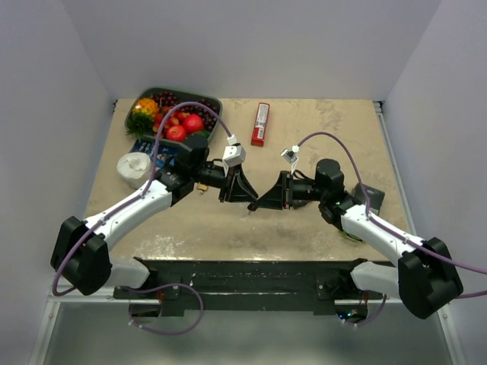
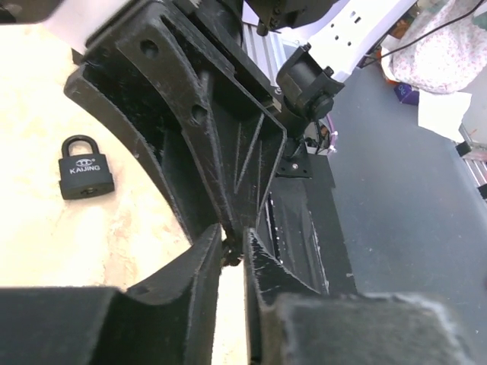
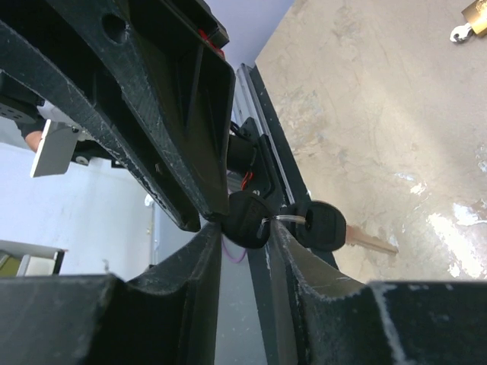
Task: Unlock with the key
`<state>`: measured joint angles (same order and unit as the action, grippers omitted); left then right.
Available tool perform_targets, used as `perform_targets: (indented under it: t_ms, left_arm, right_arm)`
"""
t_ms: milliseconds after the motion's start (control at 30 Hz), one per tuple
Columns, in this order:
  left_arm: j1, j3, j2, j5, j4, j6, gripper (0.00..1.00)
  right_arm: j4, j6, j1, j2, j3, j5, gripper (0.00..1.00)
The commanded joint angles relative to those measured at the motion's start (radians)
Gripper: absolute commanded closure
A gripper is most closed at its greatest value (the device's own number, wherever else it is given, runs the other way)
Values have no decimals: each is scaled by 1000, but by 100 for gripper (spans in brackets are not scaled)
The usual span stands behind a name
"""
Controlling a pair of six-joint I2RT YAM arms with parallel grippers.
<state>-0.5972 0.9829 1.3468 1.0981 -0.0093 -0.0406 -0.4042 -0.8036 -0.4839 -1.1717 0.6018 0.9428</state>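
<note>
The key (image 3: pixel 247 219) is a small bunch: 2 black plastic heads on a thin ring, with 1 metal blade (image 3: pixel 369 242) jutting out to the side. It hangs in the air above the table (image 3: pixel 365 114), at the point where both arms meet tip to tip.

1 head sits between the right gripper's (image 3: pixel 247 231) fingers (image 3: pixel 199 266), which stand narrow against its edges and appear to carry it. The other head and its blade dangle free past the outer finger.

The left gripper (image 2: pixel 233 247) has its fingers (image 2: pixel 199 262) drawn nearly together, with a small dark bit in the gap. I cannot tell whether that is the key being pinched.

By my reckoning the bunch is light but not rigid. The smooth plastic and the loose ring let it swivel, so a hold across the flat faces of the head should steady the blade best. A hold on the ring would let the blade flop.

The black padlock (image 2: pixel 86 167) lies flat on the table, well apart from the grippers, with its shackle closed. A small brass padlock (image 3: pixel 475 19) lies farther off. A fruit tray (image 1: pixel 183 90) and a red packet (image 1: pixel 260 124) sit at the far side.
</note>
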Motion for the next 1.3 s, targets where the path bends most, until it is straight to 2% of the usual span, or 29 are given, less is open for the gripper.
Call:
perform_targets:
  t_ms: [0,167,367,467,533,667,700,867,1067,1267]
  left_arm:
    - [-6,-15,2,16,80,-13,83]
    - [-7,-13,6,13,83,-19,100]
    - [-7,-12,6,3,84,-27,100]
    - [-9,-12,5,-41,86,-42,100]
    - [-7,-4,14,-96,71,-53,100]
    - [-7,16,29,-142,58,-82,100]
    - [-4,17,32,-142,60,-88,100]
    - [7,19,48,-104,100,-159,100]
    - [8,14,55,-72,127,-186,100]
    - [8,11,58,-40,137,-189,100]
  right_arm:
    - [-79,-17,2,-5,-11,34,100]
    - [-113,-42,4,-9,-20,39,100]
    - [-108,-31,8,9,-16,24,100]
    - [-24,47,7,33,-5,-10,100]
    - [102,148,8,75,21,-70,100]
    - [321,312,8,162,72,-202,81]
    - [379,337,7,191,87,-220,72]
    - [427,406,5,236,73,-236,46]
    - [413,422,-8,260,46,-231,40]
    - [344,417,-64,239,38,-274,43]
